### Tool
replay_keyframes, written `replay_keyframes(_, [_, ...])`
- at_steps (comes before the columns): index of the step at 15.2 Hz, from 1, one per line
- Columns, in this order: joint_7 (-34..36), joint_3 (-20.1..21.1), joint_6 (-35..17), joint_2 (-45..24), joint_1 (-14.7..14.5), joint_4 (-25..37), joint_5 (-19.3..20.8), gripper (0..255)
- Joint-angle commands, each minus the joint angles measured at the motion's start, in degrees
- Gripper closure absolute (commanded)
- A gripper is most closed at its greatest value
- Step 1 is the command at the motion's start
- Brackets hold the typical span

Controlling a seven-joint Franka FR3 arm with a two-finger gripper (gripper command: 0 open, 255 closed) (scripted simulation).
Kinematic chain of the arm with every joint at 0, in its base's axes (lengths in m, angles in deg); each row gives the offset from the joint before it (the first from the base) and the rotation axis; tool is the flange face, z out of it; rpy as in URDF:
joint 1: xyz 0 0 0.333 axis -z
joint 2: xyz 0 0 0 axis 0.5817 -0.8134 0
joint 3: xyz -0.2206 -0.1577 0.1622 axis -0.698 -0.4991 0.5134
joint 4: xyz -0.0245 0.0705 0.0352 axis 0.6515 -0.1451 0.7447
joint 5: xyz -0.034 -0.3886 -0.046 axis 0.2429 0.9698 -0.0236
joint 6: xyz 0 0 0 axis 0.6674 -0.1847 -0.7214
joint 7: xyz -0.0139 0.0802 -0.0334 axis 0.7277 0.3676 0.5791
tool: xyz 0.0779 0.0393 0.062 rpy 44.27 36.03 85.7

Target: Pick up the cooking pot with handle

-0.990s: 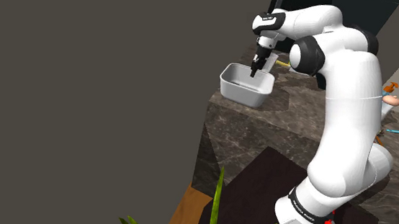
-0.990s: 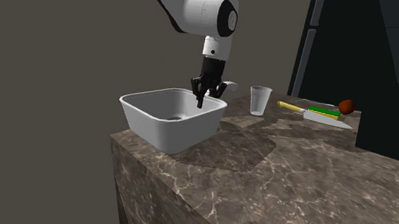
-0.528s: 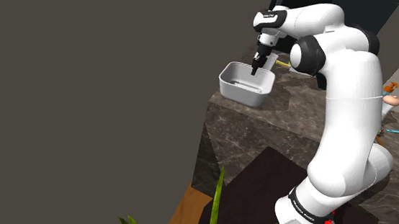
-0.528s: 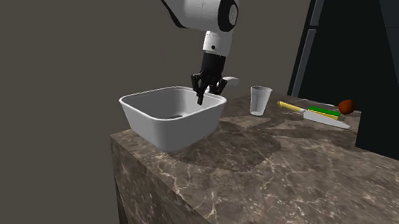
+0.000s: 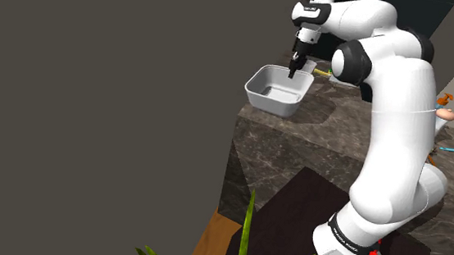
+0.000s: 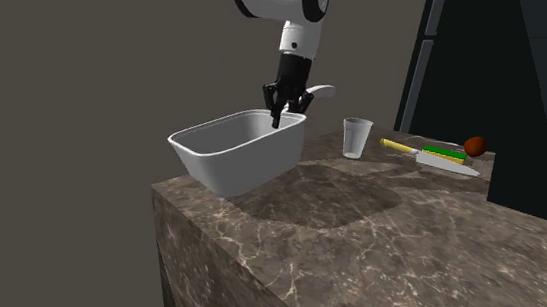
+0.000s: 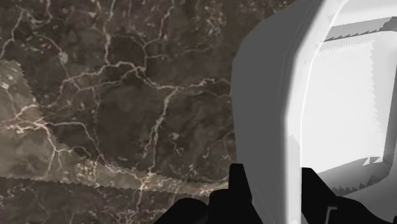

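Observation:
The cooking pot [image 6: 236, 155] is a pale grey, squarish basin with a short curved handle [image 6: 319, 89] at its far rim. It hangs tilted just above the dark marble counter [image 6: 405, 238], its handle side highest. My gripper [image 6: 279, 118] points straight down and is shut on the rim beside the handle. In the shoulder view the pot [image 5: 277, 89] floats over the counter's far corner under the gripper [image 5: 292, 72]. In the wrist view the pot's wall [image 7: 273, 127] is clasped in the gripper [image 7: 273, 175], one black finger [image 7: 236, 181] outside it and one inside.
A clear glass cup [image 6: 356, 138] stands close to the pot, on the second exterior view's right. Farther along lie a yellow-handled knife [image 6: 402, 146], a green item [image 6: 447, 151] and a brown ball [image 6: 475, 145]. The counter edge drops off under the pot. Plant leaves [image 5: 245, 231] rise near the stand.
The gripper has risen while clamped on the rim. The pot has come up off the counter with it and now tilts, handle side up.

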Motion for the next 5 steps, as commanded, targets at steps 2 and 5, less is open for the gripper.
replay_keyframes(2, [0.4,0.0,2.5,-0.1,0.6,3.1,-0.1,255])
replay_keyframes(5, [0.6,0.0,3.4,-0.2,0.8,4.2,-0.1,255])
